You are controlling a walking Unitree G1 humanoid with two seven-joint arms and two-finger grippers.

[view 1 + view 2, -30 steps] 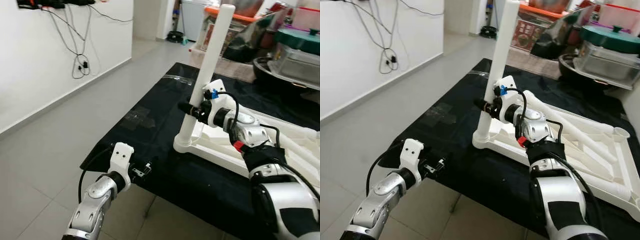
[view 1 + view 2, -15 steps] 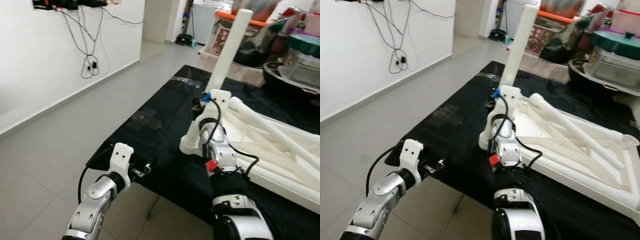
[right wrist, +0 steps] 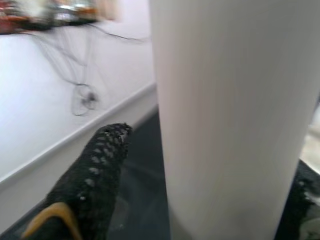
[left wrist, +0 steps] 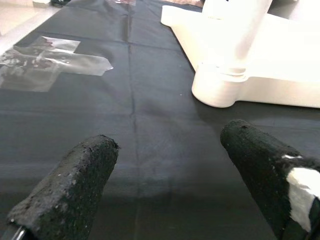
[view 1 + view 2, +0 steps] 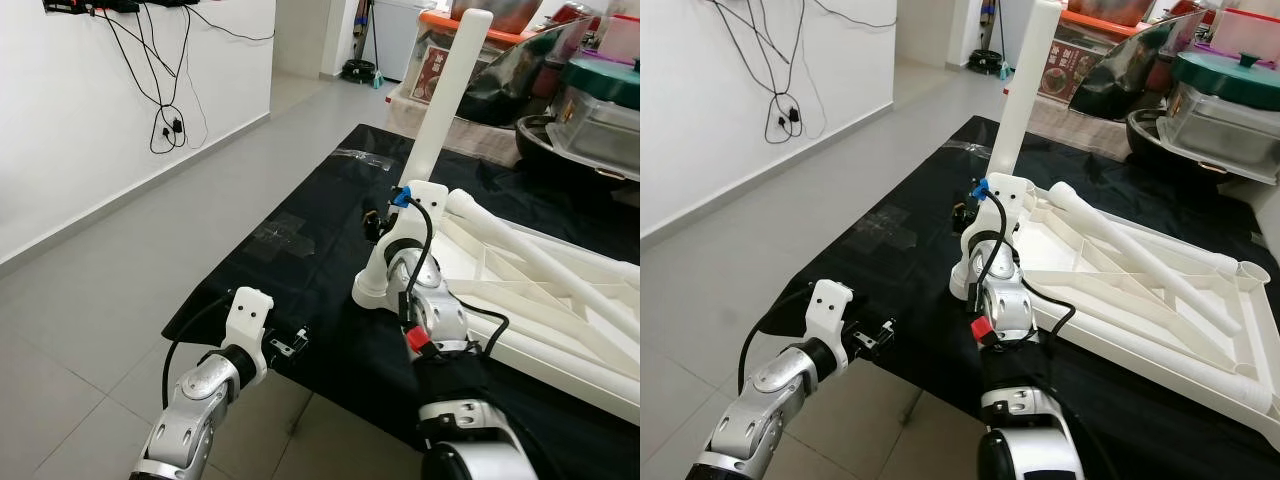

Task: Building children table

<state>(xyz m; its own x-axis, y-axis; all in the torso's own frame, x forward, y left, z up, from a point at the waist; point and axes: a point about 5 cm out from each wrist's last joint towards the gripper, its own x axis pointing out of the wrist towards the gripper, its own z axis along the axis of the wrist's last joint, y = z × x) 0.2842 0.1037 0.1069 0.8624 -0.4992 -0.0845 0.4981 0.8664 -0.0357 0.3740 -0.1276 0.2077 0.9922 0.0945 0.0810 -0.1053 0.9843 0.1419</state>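
The right pincer point(image 5: 378, 222) reaches forward and up, its fingers point(image 3: 95, 175) set either side of the white leg point(image 5: 441, 100). The left pincer point(image 4: 170, 165) hangs low with fingers spread apart.

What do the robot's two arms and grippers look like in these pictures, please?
Both arms are jointed silver metal with black sections. The left gripper has a white bracket at the wrist, a looping black cable and rough black padded fingers. The right gripper has a white housing, a blue clip, a black cable and a red tag lower down.
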